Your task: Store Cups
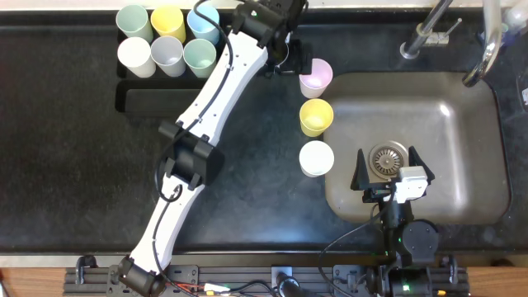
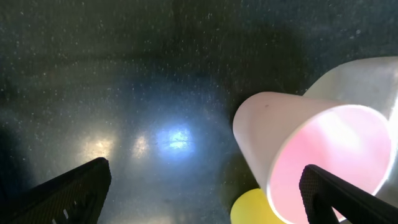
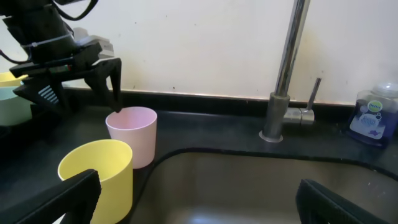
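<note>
Currently six cups sit in the tray. Three stand on the worktop by the sink: pink cup, yellow cup, white cup. Left end effector is open at the pink cup's rim; right end effector is open over the sink.

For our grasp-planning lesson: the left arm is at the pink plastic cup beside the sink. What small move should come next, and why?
Probably close the left jaws: they stand open, one finger at the mouth of the pink plastic cup, the other outside its wall, so shutting should pinch the wall.
</note>
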### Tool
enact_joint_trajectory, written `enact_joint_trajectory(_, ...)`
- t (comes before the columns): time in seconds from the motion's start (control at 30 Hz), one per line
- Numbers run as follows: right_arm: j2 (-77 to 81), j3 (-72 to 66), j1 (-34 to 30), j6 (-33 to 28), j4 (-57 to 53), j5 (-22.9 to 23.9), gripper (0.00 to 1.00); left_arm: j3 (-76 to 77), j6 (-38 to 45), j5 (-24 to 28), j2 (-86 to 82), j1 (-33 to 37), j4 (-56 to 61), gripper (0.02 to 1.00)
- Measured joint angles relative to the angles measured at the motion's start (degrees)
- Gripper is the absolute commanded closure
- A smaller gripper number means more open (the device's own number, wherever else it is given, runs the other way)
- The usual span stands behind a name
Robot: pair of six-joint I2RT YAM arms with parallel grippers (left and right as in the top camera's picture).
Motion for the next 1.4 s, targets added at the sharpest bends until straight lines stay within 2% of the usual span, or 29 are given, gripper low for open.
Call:
enact_joint_trajectory(0.57,0.0,0.0,0.0,0.0,0.0,0.0,0.003,0.1,-0.7,2.2,2.0,-1.2,-1.6,0.02)
enact_joint_trajectory(0.6,0.0,0.0,0.0,0.0,0.0,0.0,0.003,0.1,-0.7,2.2,2.4,-1.2,-1.4,0.084)
enact_joint_trajectory(0.63,0.0,0.0,0.0,0.0,0.0,0.0,0.003,0.1,-1.0,2.2,2.7,-1.2,-1.2,0.264)
enact_joint_trajectory(0.67,0.0,0.0,0.0,0.0,0.0,0.0,0.003,0.1,-1.1,2.1,2.9,-1.2,-1.1,0.57)
enact_joint_trajectory(0.7,0.0,0.0,0.0,0.0,0.0,0.0,0.005,0.1,-1.0,2.1,3.0,-1.2,-0.9,0.816)
enact_joint_trajectory(0.73,0.0,0.0,0.0,0.0,0.0,0.0,0.005,0.1,-1.0,2.1,3.1,-1.2,-0.6,0.987)
enact_joint_trajectory(1.07,0.0,0.0,0.0,0.0,0.0,0.0,0.003,0.6,-0.9,2.3,3.1,-1.1,3.1,0.985)
enact_joint_trajectory(1.23,0.0,0.0,0.0,0.0,0.0,0.0,0.001,0.6,-1.0,1.9,1.6,-0.1,1.2,0.982)
enact_joint_trajectory(1.4,0.0,0.0,0.0,0.0,0.0,0.0,0.005,-3.5,-2.6,-0.3,-9.2,4.3,-3.3,0.982)
